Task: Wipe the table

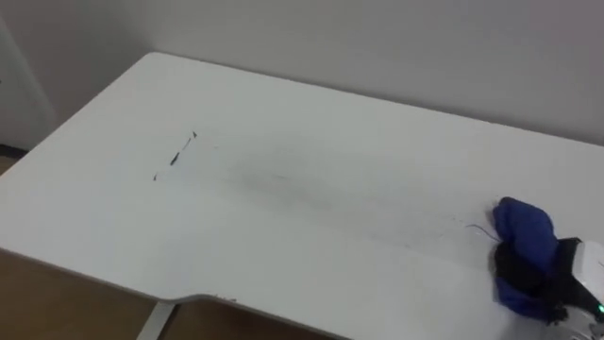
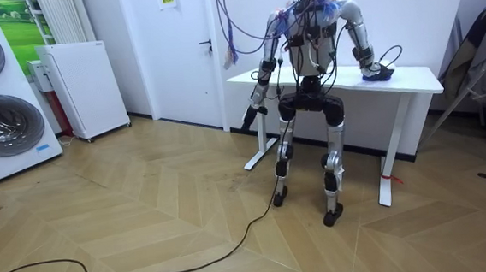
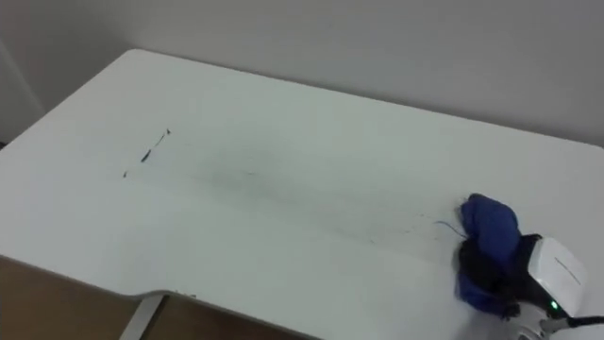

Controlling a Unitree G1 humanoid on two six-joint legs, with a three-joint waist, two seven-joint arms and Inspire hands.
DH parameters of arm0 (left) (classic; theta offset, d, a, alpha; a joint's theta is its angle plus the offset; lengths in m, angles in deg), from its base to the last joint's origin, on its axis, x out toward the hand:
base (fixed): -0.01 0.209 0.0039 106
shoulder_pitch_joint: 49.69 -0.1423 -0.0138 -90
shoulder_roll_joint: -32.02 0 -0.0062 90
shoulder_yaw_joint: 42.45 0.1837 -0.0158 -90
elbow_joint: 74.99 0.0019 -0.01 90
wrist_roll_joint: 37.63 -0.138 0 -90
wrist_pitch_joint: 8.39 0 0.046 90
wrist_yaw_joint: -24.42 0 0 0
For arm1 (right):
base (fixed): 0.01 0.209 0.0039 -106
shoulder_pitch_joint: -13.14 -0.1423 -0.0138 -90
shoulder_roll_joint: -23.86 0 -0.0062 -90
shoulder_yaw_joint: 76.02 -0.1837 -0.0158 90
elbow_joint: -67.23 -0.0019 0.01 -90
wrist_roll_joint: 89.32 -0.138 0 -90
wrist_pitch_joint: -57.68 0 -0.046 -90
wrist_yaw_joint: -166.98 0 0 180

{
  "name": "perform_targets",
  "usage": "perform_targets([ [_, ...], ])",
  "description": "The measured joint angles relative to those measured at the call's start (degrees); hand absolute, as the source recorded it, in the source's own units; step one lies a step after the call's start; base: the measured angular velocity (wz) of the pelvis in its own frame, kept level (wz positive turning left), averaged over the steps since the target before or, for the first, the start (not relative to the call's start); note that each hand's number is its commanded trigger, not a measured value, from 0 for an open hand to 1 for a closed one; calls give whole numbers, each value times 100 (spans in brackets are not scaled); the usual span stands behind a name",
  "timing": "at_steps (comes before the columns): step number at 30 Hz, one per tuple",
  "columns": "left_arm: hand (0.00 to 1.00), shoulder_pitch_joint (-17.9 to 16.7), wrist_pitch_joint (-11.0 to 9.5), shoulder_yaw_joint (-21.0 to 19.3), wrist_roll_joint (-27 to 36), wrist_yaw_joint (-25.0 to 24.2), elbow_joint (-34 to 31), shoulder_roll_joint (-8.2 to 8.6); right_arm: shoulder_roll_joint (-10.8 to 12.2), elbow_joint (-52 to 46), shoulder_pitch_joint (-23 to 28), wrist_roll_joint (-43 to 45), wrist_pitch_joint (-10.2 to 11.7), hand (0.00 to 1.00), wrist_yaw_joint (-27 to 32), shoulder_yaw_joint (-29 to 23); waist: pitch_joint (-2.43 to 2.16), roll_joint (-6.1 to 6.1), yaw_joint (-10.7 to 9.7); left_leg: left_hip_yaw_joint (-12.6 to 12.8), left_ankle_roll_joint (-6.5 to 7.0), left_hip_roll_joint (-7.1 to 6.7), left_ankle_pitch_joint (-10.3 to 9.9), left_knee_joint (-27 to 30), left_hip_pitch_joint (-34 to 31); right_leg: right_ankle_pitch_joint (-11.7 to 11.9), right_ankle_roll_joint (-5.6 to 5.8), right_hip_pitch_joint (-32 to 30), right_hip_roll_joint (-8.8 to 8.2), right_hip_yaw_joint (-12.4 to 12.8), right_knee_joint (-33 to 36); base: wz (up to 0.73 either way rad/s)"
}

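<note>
My right hand (image 1: 517, 267) is curled round a bunched blue cloth (image 1: 526, 229) resting on the white table (image 1: 311, 113) near its right front edge. A faint grey smear (image 1: 283, 179) crosses the middle, and short dark marks (image 1: 176, 158) lie well apart to the left. My left hand (image 2: 249, 117) hangs beside the table's left end; I cannot tell its state.
</note>
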Motion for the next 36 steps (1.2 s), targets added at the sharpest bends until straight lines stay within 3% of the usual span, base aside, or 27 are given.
perform_targets([
  [2,0,167,29,171,0,-61,71,39,52,0,-263,1,-396,100,-154,205,9,-10,92,-158,-8,3,-26,21,-8,31,-49,-55,73,54,-2,-25],
  [4,0,275,91,225,12,-114,122,73,106,2,-465,-14,-611,100,-267,306,12,-18,209,-283,-11,10,-36,23,-58,60,-98,-179,154,161,-12,-31],
  [8,0,222,269,226,12,-183,117,63,98,45,-742,-222,-733,100,-424,421,39,-54,243,-440,7,7,-21,46,-185,76,-138,-301,214,171,-25,-3],
  [10,0,114,365,212,12,-227,113,51,84,75,-758,-362,-747,100,-421,408,40,-56,230,-475,5,6,-23,76,-211,60,-134,-304,227,166,-38,12],
  [12,0,66,456,201,9,-320,119,4,51,177,-759,-560,-613,100,-388,372,38,-90,153,-575,1,3,-27,143,-293,60,-147,-291,279,130,-109,26],
  [16,0,-65,412,93,16,-350,116,-80,-72,495,-746,-644,-342,100,-406,304,31,-122,109,-662,-11,-22,-56,251,-355,62,-173,-218,296,54,-123,18],
  [21,0,-113,411,89,75,-433,210,-224,-129,540,-477,-461,-161,100,-441,92,9,-109,12,-825,9,-132,-73,341,-300,-59,-162,-9,276,45,-131,27],
  [24,0,-53,402,113,92,-466,207,-220,-132,540,-476,-440,-170,100,-502,82,-9,-120,15,-909,7,-170,-71,336,-229,-130,-165,98,260,-8,-98,16],
  [27,0,50,401,197,150,-462,212,-111,-113,372,-548,-384,-410,100,-654,202,-18,-105,66,-893,4,-159,-70,319,-183,-135,-170,112,265,29,-89,-7],
  [29,0,268,404,214,182,-452,241,-20,-37,48,-582,79,-914,100,-800,384,-14,-112,271,-846,1,-141,-71,234,-100,-133,-176,64,268,141,-9,-31],
  [30,0,318,399,217,181,-445,258,-1,-27,-97,-590,235,-1032,100,-907,452,-13,-113,338,-837,0,-137,-70,195,-68,-131,-181,31,270,188,-1,-54],
  [32,0,437,409,219,174,-443,404,28,210,-762,-868,565,-1396,100,-1406,1297,-5,-123,618,-863,-5,-104,-65,6,35,-96,-235,-42,307,264,58,-58],
  [33,0,463,418,228,171,-442,413,35,334,-874,-987,718,-1413,100,-1508,1544,-1,-122,671,-896,-6,-98,-65,-15,46,-91,-243,-55,320,247,61,-21],
  [35,0,482,413,413,98,-462,424,84,894,-898,-1639,1268,-1399,100,-1984,2318,13,-108,894,-975,-17,-94,-62,-67,68,-107,-257,-79,334,182,50,11],
  [36,0,484,412,445,73,-477,417,86,1025,-898,-1778,1372,-1384,100,-2094,2430,22,-107,973,-995,-17,-95,-62,-74,69,-112,-259,-79,335,160,29,25],
])
